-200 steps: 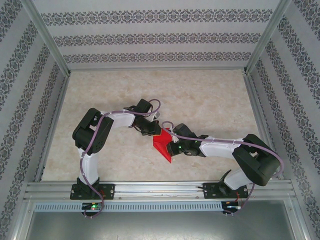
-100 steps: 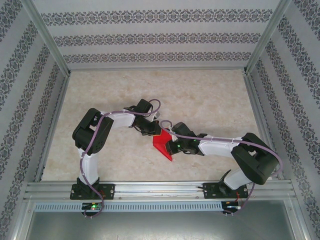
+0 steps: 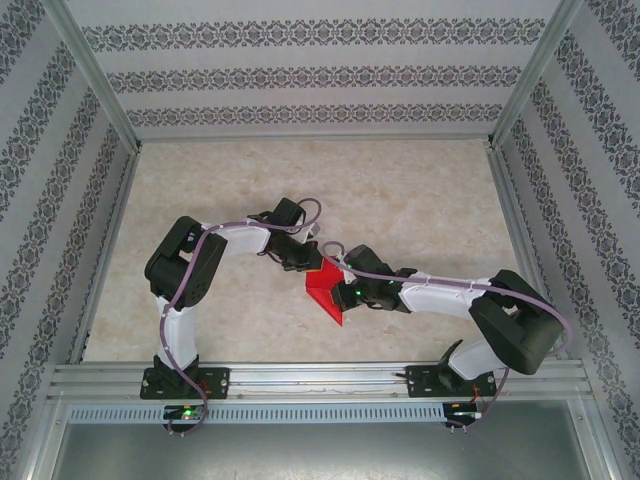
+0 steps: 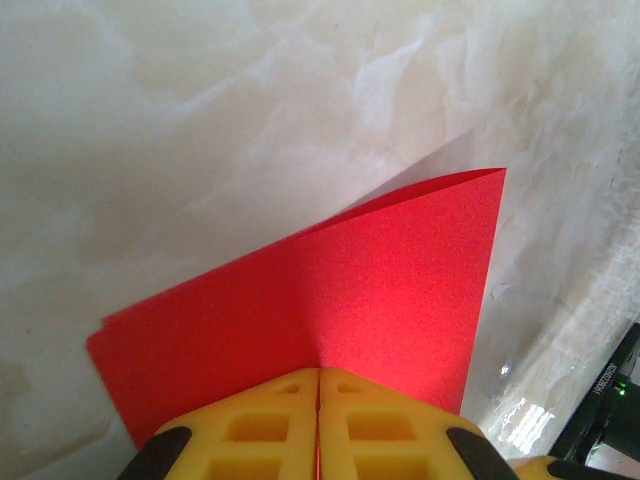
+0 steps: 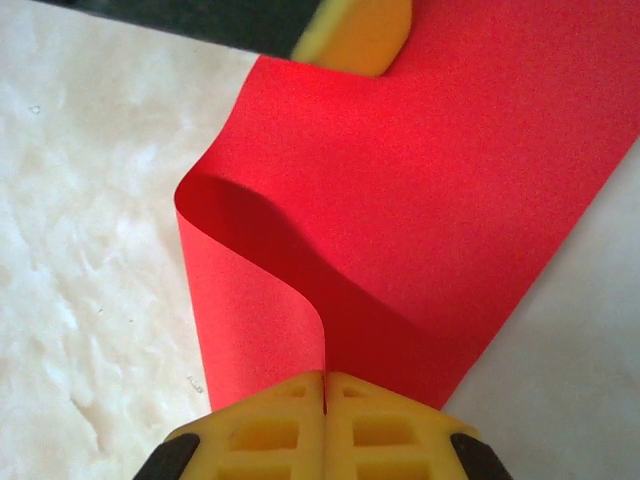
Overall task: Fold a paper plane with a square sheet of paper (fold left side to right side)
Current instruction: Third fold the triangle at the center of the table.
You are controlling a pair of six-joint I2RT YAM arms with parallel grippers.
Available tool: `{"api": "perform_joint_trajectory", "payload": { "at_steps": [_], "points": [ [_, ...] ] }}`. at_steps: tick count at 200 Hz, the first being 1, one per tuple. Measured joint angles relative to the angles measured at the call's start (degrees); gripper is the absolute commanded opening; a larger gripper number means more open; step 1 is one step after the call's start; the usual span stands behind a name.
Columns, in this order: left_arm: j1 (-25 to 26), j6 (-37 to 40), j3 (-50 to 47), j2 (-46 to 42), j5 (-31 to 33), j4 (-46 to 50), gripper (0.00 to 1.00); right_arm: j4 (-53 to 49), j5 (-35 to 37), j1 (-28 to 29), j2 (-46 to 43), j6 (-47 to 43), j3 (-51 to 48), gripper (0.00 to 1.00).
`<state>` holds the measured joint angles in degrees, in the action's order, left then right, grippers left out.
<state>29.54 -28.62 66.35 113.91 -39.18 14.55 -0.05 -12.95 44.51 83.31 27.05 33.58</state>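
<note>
The square sheet of paper (image 3: 326, 290) is bright red and sits mid-table, held between both arms and partly lifted. My left gripper (image 3: 304, 264) is at its far edge. In the left wrist view its yellow fingers (image 4: 250, 430) are shut on the paper (image 4: 390, 270), which bends along a soft crease. My right gripper (image 3: 347, 292) is at the sheet's right side. In the right wrist view it (image 5: 325, 380) is shut on a curled-up edge of the paper (image 5: 460, 170). The left gripper's yellow fingertip (image 5: 355, 35) shows at the far end of the sheet.
The marble-patterned table (image 3: 400, 200) is walled by patterned panels and metal posts (image 3: 95, 90). An aluminium rail (image 3: 320, 378) with both arm bases runs along the near edge. Part of the right arm (image 4: 610, 400), with a green light, shows in the left wrist view.
The right arm's elbow has shifted slightly. The paper and both grips look much the same.
</note>
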Motion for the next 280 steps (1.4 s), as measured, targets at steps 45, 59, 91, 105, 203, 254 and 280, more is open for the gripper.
{"api": "perform_joint_trajectory", "payload": {
  "at_steps": [45,59,91,105,203,254,280],
  "points": [
    [0.0,0.0,0.0,0.0,0.0,0.0,0.07,-0.7,0.1,0.0,-0.1,0.0,0.0,0.0],
    [0.0,0.0,0.0,0.0,0.0,0.0,0.07,-0.7,0.1,0.0,0.3,0.0,0.0,0.0],
    [0.0,0.0,0.0,0.0,0.0,0.0,0.07,-1.1,0.3,0.0,1.6,0.0,0.1,0.0],
    [0.0,0.0,0.0,0.0,0.0,0.0,0.07,-1.1,0.5,0.0,1.7,0.0,0.2,0.0],
    [0.0,0.0,0.0,0.0,0.0,0.0,0.07,-1.1,1.2,0.0,1.7,0.0,0.3,0.0],
    [0.0,0.0,0.0,0.0,0.0,0.0,0.07,-1.7,1.4,-0.1,1.7,-0.2,1.0,0.0],
    [0.0,0.0,0.0,0.0,0.0,0.0,0.07,-1.7,1.4,-0.1,1.7,-0.4,1.3,0.0]
  ]
}}
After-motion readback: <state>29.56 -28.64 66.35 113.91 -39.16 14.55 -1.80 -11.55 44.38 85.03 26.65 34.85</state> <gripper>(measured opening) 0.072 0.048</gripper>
